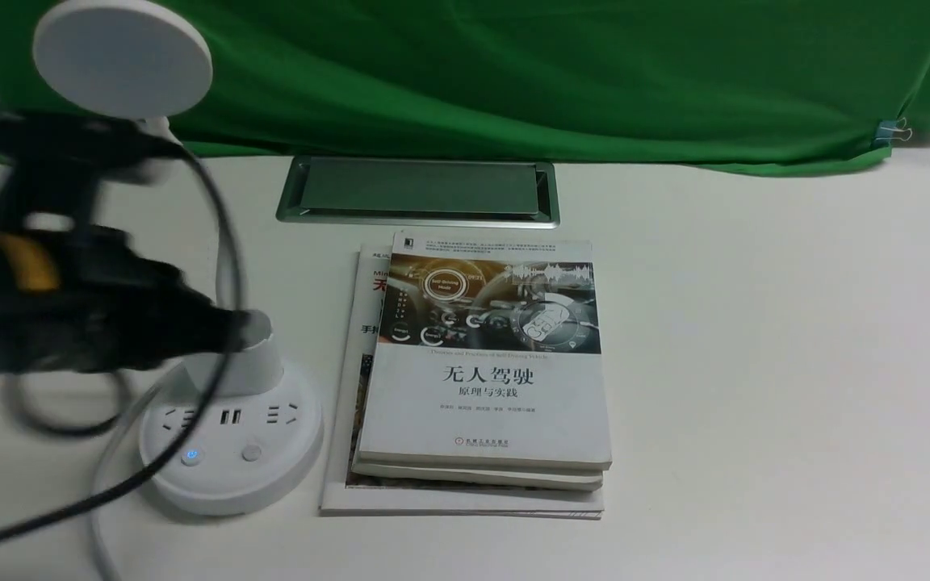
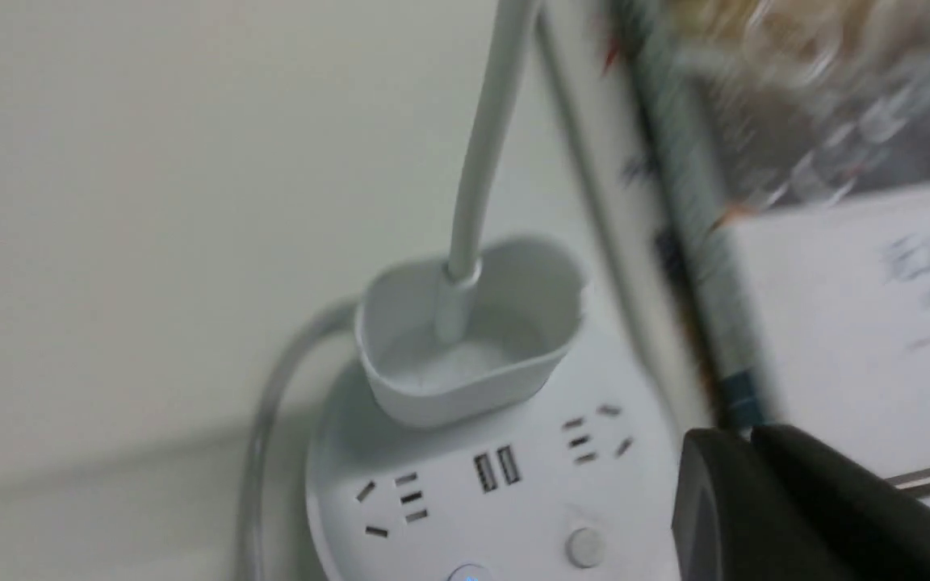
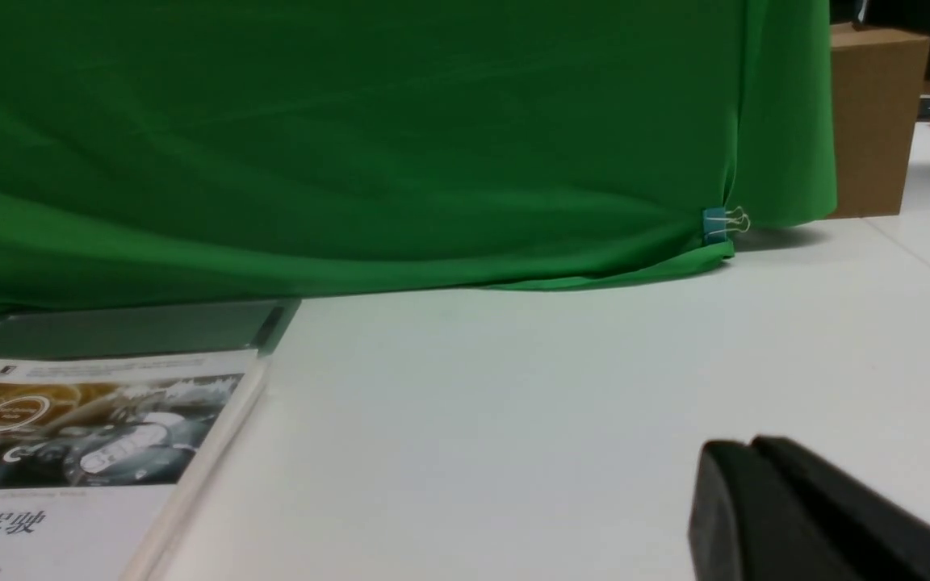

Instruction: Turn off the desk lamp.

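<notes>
The white desk lamp stands at the left of the table. Its flat disc head (image 1: 122, 56) is high at the back, and its round base (image 1: 231, 476) has sockets, a blue-lit button (image 1: 190, 457) and a plain button (image 1: 252, 453). My left gripper (image 1: 243, 331) is shut and empty, blurred, with its tip at the lamp's small cup (image 1: 259, 367), above the base. In the left wrist view the shut gripper (image 2: 747, 436) hangs beside the plain button (image 2: 586, 547), not touching it. My right gripper (image 3: 747, 445) is shut and empty over bare table; it is out of the front view.
A stack of books (image 1: 485, 363) lies right next to the lamp base. A metal cable hatch (image 1: 418, 190) sits behind the books. Green cloth (image 1: 513, 73) covers the back. A black cable (image 1: 223, 242) loops from my left arm past the lamp. A cardboard box (image 3: 877, 113) stands far right.
</notes>
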